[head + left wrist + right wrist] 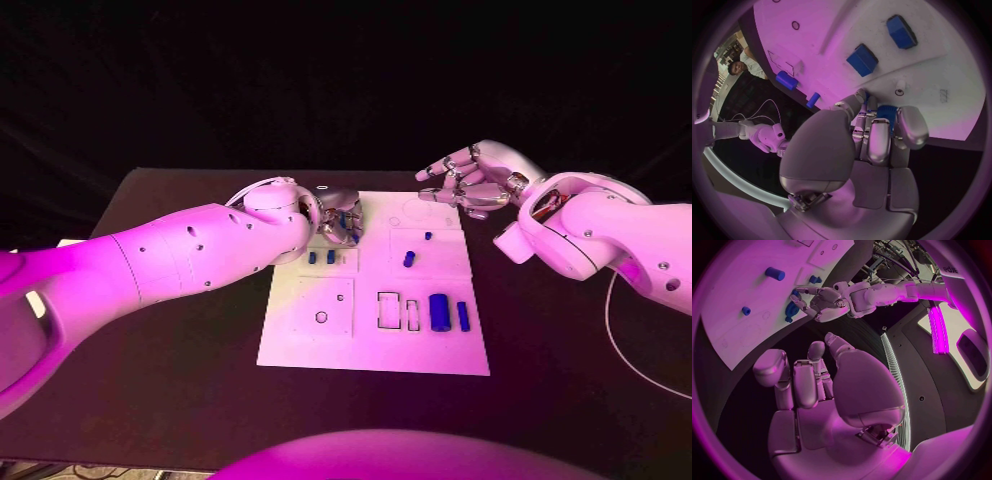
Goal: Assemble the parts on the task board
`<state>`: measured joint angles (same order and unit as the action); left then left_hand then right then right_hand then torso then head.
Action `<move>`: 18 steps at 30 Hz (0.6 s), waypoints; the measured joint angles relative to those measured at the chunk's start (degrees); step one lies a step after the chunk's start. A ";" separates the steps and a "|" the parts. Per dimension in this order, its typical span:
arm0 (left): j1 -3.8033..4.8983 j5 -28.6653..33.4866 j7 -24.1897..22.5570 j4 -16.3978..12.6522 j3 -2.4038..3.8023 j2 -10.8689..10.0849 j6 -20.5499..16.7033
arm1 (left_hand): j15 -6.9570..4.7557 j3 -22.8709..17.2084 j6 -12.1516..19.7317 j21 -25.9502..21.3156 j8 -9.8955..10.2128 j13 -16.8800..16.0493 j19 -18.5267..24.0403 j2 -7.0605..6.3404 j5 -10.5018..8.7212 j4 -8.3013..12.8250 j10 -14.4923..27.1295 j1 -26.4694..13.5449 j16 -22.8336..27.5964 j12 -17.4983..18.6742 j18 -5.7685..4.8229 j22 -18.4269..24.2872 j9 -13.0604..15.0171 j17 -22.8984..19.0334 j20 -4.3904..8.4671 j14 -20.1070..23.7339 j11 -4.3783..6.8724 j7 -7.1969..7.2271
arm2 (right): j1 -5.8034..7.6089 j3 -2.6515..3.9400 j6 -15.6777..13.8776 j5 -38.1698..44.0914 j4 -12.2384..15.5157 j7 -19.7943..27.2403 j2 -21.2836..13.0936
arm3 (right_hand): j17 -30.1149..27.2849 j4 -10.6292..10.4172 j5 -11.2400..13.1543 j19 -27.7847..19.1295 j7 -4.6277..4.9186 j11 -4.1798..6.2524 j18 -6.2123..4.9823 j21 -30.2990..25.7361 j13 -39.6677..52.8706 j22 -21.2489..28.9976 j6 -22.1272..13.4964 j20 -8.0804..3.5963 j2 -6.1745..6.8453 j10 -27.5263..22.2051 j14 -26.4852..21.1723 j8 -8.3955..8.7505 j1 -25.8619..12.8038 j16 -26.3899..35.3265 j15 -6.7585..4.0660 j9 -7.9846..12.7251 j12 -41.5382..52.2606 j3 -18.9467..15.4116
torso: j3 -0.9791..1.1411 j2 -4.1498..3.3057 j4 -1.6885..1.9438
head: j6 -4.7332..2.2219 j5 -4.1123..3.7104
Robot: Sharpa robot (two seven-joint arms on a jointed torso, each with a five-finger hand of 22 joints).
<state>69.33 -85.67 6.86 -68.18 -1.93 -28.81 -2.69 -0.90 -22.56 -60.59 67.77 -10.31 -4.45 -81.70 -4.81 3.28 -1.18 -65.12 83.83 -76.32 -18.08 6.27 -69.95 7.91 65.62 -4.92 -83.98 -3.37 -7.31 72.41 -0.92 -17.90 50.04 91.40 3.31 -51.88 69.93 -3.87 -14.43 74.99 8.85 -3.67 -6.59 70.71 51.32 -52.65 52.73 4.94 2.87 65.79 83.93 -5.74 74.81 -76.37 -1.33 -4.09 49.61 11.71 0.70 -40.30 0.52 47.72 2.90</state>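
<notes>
One blue part (887, 116) is pinched in our left hand (339, 218), over the task board's (433, 355) far-left corner. Right hand (473, 177) hovers off the board's far-right corner, fingers curled, holding nothing. We should square the part over its slot, then lower slowly.

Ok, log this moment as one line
left hand: holds blue part over task board | right hand: curled, holds nothing, off board
</notes>
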 measured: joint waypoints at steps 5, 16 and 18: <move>-0.07 -0.12 0.26 0.09 -0.07 0.08 -0.17 | -0.44 -1.26 -1.89 1.71 -0.62 -0.63 -0.54 0.37 -0.05 1.27 -1.87 0.38 -0.33 -0.55 -0.93 -1.60 0.13 0.18 0.54 0.00 0.63 0.25 | 0.00 0.00 0.01 0.00 0.00 0.00 0.01 | 0.00 0.00 0.00 0.00 0.00 0.00 0.00 0.00 0.00 0.00 0.00 0.00 0.00 0.00 0.00 0.00 0.00 0.00 0.00 0.00 0.00 0.00 | 0.00 0.01 -0.01 | 0.03 0.01; -0.36 0.19 0.14 -0.77 -0.05 -0.92 -1.59 | -0.44 -2.61 -2.80 2.50 -0.74 -0.63 -0.71 0.41 -0.34 2.28 -2.45 0.42 -0.33 0.59 -0.93 -2.56 0.38 -0.35 0.71 0.00 0.62 0.36 | 0.00 0.00 0.03 0.00 0.00 0.00 0.04 | 0.00 0.00 0.00 0.00 0.00 0.00 0.00 0.00 0.00 0.00 0.00 0.00 0.00 0.00 0.00 0.00 0.00 0.00 0.00 0.00 0.00 0.00 | -0.04 0.04 0.00 | -0.09 -0.10; -0.44 0.50 0.17 -1.53 0.03 -1.78 -1.86 | -0.44 -2.83 -2.78 2.50 -0.08 -0.51 -0.71 0.26 -0.39 2.36 -2.45 0.25 -0.33 1.22 -0.93 -2.56 0.31 -0.56 0.71 0.00 0.62 0.34 | 0.00 0.00 0.04 0.00 -0.03 0.00 0.04 | 0.00 0.00 0.00 0.00 0.00 0.00 0.00 0.00 0.00 0.00 0.00 0.00 0.00 0.00 0.00 0.00 0.00 0.00 0.00 0.00 0.00 0.00 | -0.04 0.08 0.01 | -0.17 -0.11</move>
<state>68.89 -85.17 7.03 -69.71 -1.91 -30.58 -4.55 -1.34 -25.39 -63.37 70.27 -10.39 -4.96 -82.41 -4.54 2.90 1.18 -67.58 84.08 -76.65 -16.86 5.34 -72.51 8.22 65.06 -4.20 -83.98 -2.76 -6.97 72.41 -0.92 -17.86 50.04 91.37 3.31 -51.84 69.93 -3.87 -14.43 74.99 8.85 -3.67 -6.59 70.71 51.33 -52.66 52.73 4.94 2.87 65.79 83.93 -5.74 74.81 -76.37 -1.33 -4.10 49.61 11.71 0.66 -40.23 0.53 47.55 2.79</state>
